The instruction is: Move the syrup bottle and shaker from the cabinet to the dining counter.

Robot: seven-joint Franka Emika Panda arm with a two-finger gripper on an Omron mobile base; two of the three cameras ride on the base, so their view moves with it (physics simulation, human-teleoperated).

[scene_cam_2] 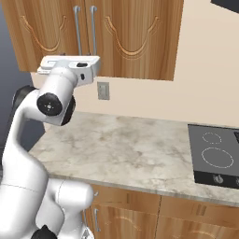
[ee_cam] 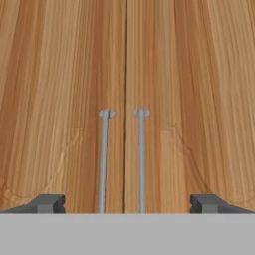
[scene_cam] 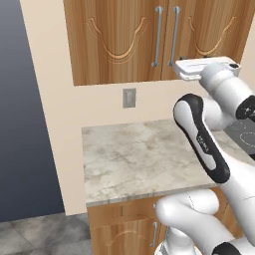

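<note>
Kitchen wall space is taken up by the cabinet (scene_cam: 149, 40), whose two carved wooden doors are shut, and the gripper (ee_cam: 127, 203) is raised level with them and aimed straight at the seam where they meet. Its jaws are spread wide and nothing is held between them; the two dark fingertips (ee_cam: 47, 203) are seen flanking the pair of handles (ee_cam: 103, 159) in the hand view, close to the wood but not touching it. The hand is judged to be placed this way so that one of the bars can be taken and a door pulled open, since nothing can be reached while the doors are closed. The syrup bottle and the shaker are presumably shut away behind those doors, so what stands inside cannot be told. Below the hand, a marble worktop (scene_cam: 134, 154) is laid along the wall, with a wall outlet (scene_cam_2: 103, 90) set above it and a black cooktop (scene_cam_2: 214, 156) let into it on the right. Low wooden cabinets (scene_cam_2: 154, 212) are fitted beneath, also closed. The task is judged to be at its very start, with the door still to be opened.
</note>
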